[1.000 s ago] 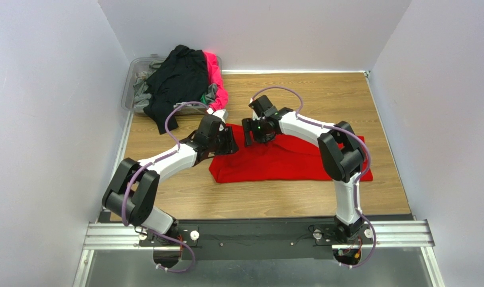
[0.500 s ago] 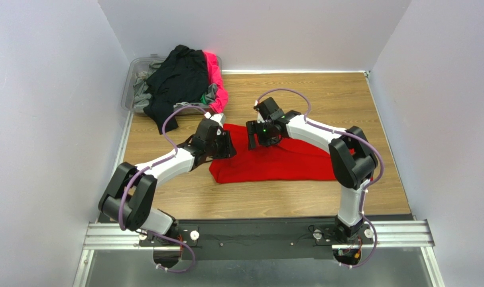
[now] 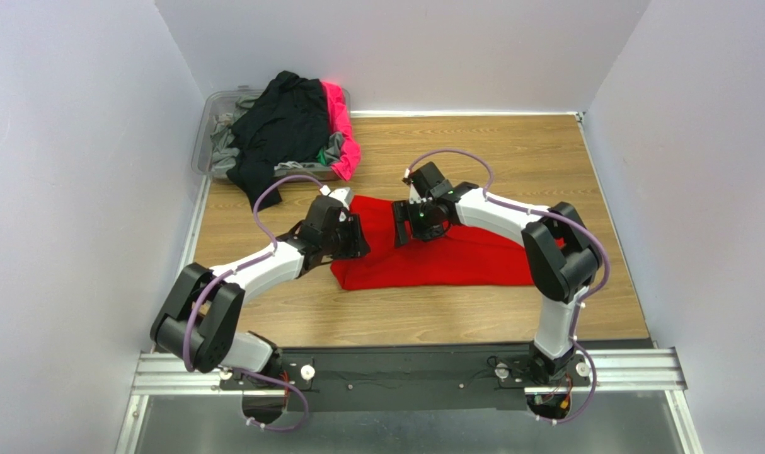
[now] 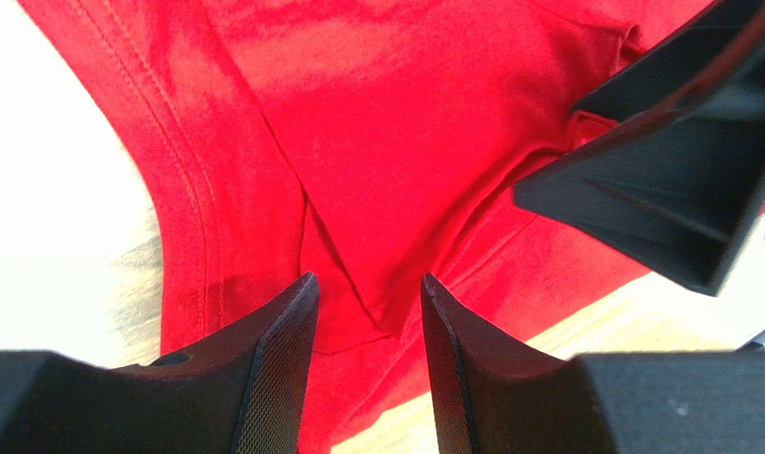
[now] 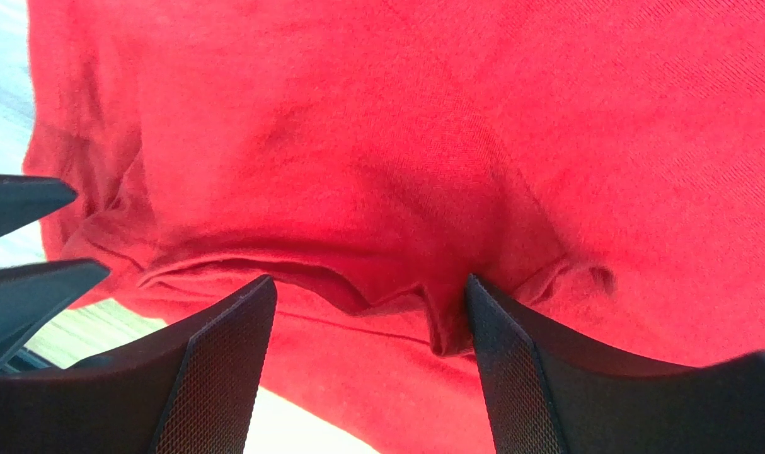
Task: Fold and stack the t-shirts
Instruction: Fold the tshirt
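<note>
Lying flat mid-worktop (image 3: pixel 509 161), one red t-shirt (image 3: pixel 453 265) has two tools at its left end: the left tool (image 4: pixel 365 284) and right tool (image 5: pixel 367 284) both stand spread, each straddling a raised fold of cloth. Four other t-shirts (image 3: pixel 282 123), black, pink, grey and green, heap in one clear bin (image 3: pixel 206 142) far left.

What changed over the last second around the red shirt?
Left gripper slid slightly left and toward the front, right gripper slightly right, drawing apart over the red t-shirt. Nothing taken or released; both jaws stayed open. Red t-shirt and shirt pile look unmoved.
</note>
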